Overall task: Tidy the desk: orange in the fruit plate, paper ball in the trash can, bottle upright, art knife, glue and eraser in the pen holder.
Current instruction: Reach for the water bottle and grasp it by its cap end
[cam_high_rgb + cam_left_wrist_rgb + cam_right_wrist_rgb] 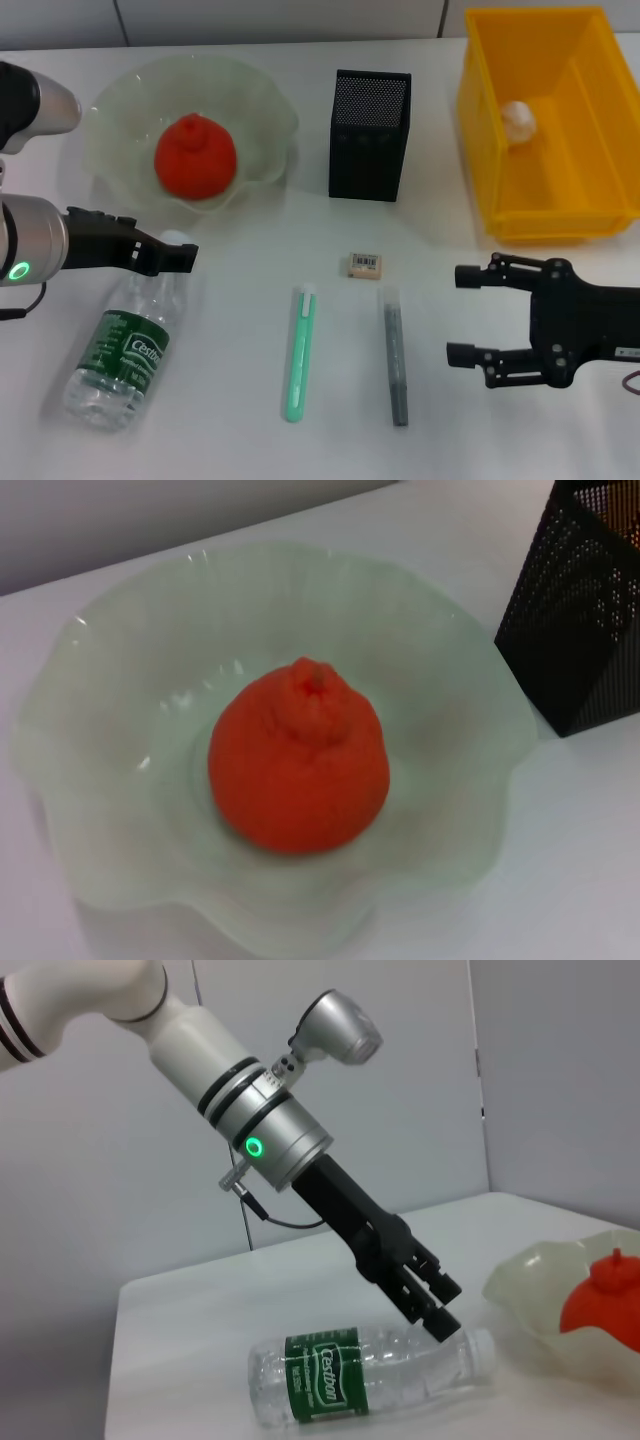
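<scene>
The orange (195, 157) (300, 770) sits in the fruit plate (110, 110) (120, 660). The paper ball (518, 118) lies inside the yellow trash can (480, 110). The bottle (125, 345) (350, 1375) lies on its side at the front left. My left gripper (186, 256) (445, 1322) hangs just over its neck, fingers open. The eraser (363, 265) lies in front of the black pen holder (370, 135) (580, 630). A green pen-shaped tool (299, 352) and a dark grey one (395, 355) lie side by side; which is art knife or glue I cannot tell. My right gripper (462, 314) stands open right of them.
The white desk ends at a grey wall behind the plate, the pen holder and the trash can. The trash can stands at the back right, just beyond my right gripper.
</scene>
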